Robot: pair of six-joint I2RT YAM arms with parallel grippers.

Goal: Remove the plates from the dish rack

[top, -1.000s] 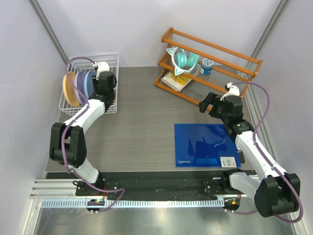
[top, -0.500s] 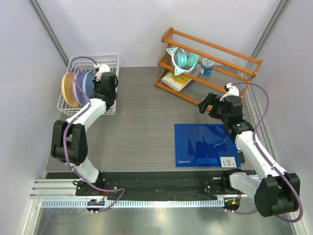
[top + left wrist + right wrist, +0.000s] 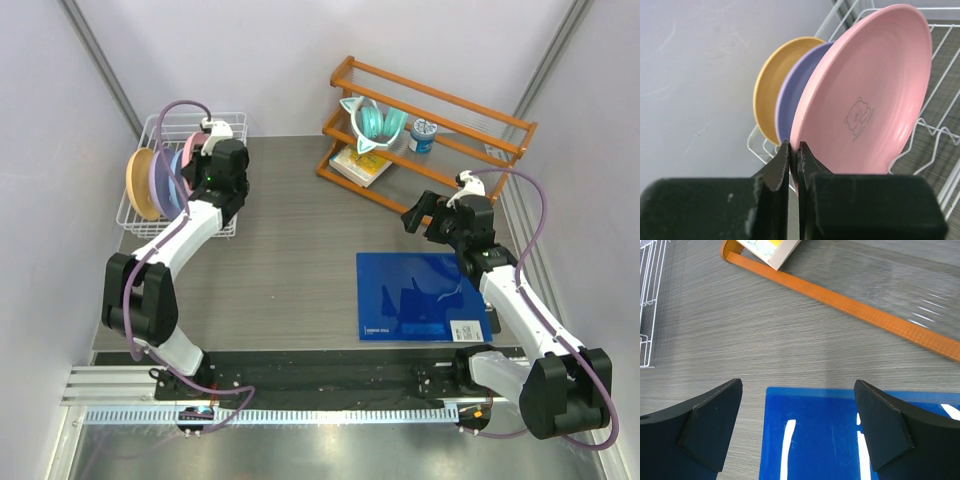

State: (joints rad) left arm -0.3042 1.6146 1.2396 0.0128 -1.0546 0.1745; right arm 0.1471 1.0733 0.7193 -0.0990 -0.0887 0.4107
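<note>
Left gripper (image 3: 794, 154) went from half-open to closed inside the last second. Its fingers were pinched on the lower rim of the pink plate (image 3: 865, 100). The wrist also shifted a bit toward the back of the dish rack (image 3: 237, 118), and the pink plate showed more in the top view. Whether it had cleared the prongs couldn't be told.

Yellow plate (image 3: 767, 90), purple plate (image 3: 790, 102) and blue plate (image 3: 178, 165) stayed upright in the rack.

Read: first plate gripped, lift-out next, nothing unloaded yet.

Right gripper (image 3: 799, 425) stayed wide apart and empty, over the edge of the blue mat (image 3: 815, 445).
</note>
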